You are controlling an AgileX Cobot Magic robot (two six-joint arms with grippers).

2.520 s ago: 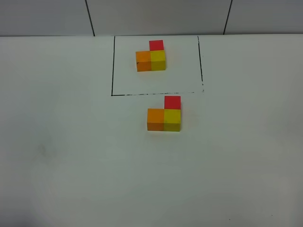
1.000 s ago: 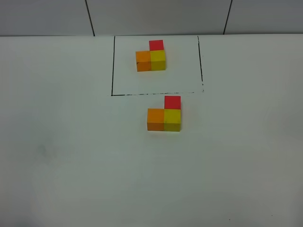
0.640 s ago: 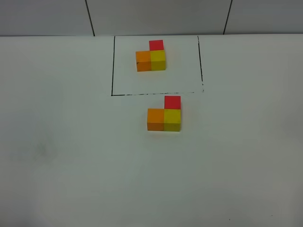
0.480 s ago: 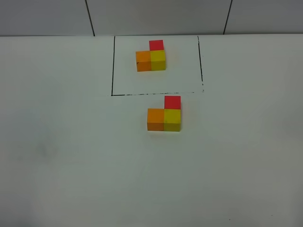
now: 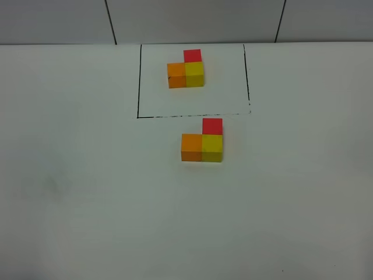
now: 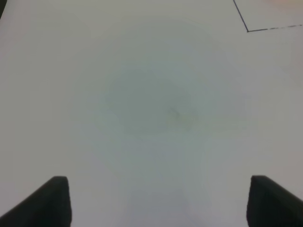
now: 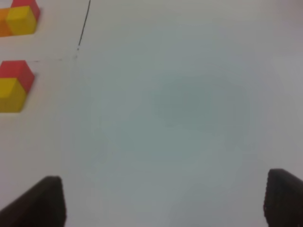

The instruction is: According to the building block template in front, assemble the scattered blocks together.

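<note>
No change since earlier | scattered blocks (image 5: pixel 202 143) joined in L below template (image 5: pixel 186 70) | left gripper (image 6: pixel 158 201), right gripper (image 7: pixel 165 201): jaws apart, empty, over table (image 5: pixel 87 175)

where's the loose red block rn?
Exterior high view: the loose red block sits near table centre, just below the black frame line, touching the far side of the loose yellow block, which has the orange block on its left.
</note>
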